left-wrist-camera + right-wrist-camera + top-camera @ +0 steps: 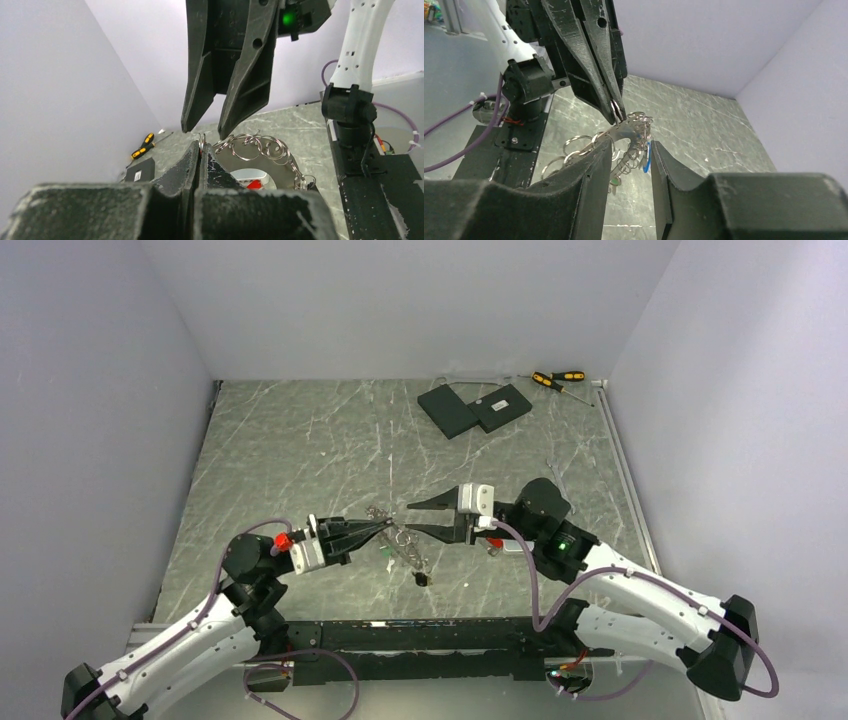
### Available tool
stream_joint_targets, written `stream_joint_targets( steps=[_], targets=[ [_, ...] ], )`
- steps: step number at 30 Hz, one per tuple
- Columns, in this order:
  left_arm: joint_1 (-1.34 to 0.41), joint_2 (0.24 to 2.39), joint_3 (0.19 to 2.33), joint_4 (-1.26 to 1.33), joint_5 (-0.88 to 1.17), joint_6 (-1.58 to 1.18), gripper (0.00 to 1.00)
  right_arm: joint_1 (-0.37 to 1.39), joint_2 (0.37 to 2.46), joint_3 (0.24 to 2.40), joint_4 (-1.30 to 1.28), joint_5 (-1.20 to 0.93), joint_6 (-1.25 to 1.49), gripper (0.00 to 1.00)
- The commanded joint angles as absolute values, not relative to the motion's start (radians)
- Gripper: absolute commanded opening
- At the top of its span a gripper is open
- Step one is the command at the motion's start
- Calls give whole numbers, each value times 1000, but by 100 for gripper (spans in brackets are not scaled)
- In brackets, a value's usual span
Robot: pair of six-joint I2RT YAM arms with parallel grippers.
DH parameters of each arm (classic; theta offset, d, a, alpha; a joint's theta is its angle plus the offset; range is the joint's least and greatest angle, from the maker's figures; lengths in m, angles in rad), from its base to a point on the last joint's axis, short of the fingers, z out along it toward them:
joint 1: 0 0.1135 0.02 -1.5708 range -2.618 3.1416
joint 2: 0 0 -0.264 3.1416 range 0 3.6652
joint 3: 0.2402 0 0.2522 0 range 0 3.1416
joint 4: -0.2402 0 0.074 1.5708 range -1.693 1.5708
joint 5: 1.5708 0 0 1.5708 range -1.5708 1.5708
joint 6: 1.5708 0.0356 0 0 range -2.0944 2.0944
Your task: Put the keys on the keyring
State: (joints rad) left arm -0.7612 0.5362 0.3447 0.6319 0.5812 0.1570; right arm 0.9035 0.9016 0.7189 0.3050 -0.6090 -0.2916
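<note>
The keyring (621, 131) is up at the middle of the marbled grey-green table (300, 440), pinched by the left gripper (378, 528). This gripper's black fingers are pressed together on one small wire loop at the ring's edge. The right gripper (412, 518) faces it from the other side with its fingers spread. It grips nothing, and the pictures do not show whether it touches the ring.

From above, the ring is only a silvery tangle between the two sets of fingertips, with one end reaching toward the near edge. The left wrist camera shows its build: a flat, dull grey curved band with round, shiny wire loops (257, 146) along its rim. The right gripper's tapered fingers hang just above it. The right wrist camera looks out between its own parted fingers. In it a blue-headed key (647, 159) hangs among the loops and a green-headed key (614, 186) hangs lower down. Neither key's colour can be made out in the left wrist view.

Well apart, at the far edge, two flat black slabs (475, 408) lie overlapping. Two screwdrivers (557, 380) with yellow-and-black handles lie beside them.
</note>
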Motion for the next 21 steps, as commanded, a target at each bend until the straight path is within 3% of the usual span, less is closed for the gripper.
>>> stream_joint_targets(
  steps=[1, 9, 21],
  targets=[
    [-756, 527, 345, 796, 633, 93, 0, 900, 919, 737, 398, -646, -259, 37],
    [-756, 516, 346, 774, 641, 103, 0, 900, 960, 752, 445, -671, -227, 28],
    [-755, 506, 348, 742, 628, 117, 0, 900, 966, 770, 473, -820, -190, 29]
  ],
)
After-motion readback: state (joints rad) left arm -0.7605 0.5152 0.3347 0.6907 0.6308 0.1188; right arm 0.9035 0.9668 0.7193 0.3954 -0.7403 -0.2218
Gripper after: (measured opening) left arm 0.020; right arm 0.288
